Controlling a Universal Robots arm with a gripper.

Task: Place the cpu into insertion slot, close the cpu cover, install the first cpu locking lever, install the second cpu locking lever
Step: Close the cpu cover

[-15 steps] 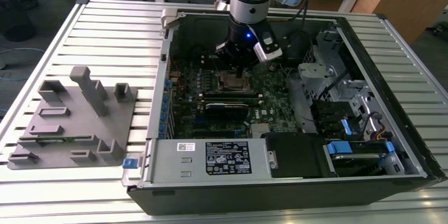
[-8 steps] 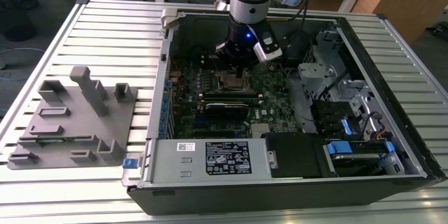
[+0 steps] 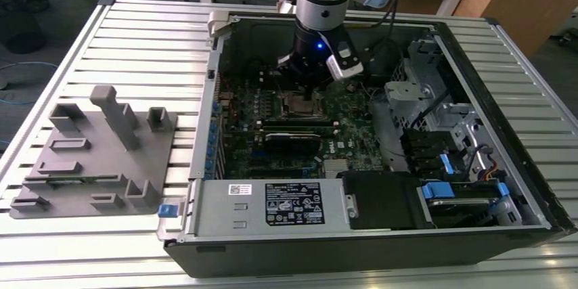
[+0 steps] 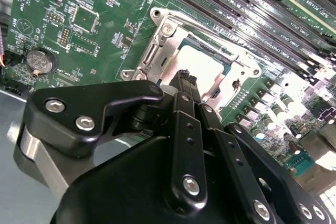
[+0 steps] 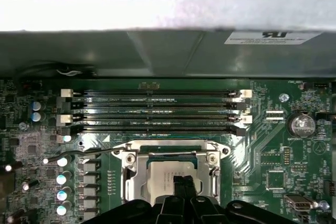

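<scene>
my claw [image 5: 184, 184], pinched together, hangs over the cpu [image 5: 160, 174] in the insertion slot [image 3: 302, 104], twelve o'clock of the black card [image 3: 294, 141] in the exterior view, cpu cover [image 5: 131, 182] down: lever step, i judge, needing a precise push.

Silver arm [image 3: 321, 1], blue light [image 3: 319, 47], black screwed jaws

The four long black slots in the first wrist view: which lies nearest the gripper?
The slot right beside the cpu cover, where the gripper is; the other three lie beyond it.
</scene>
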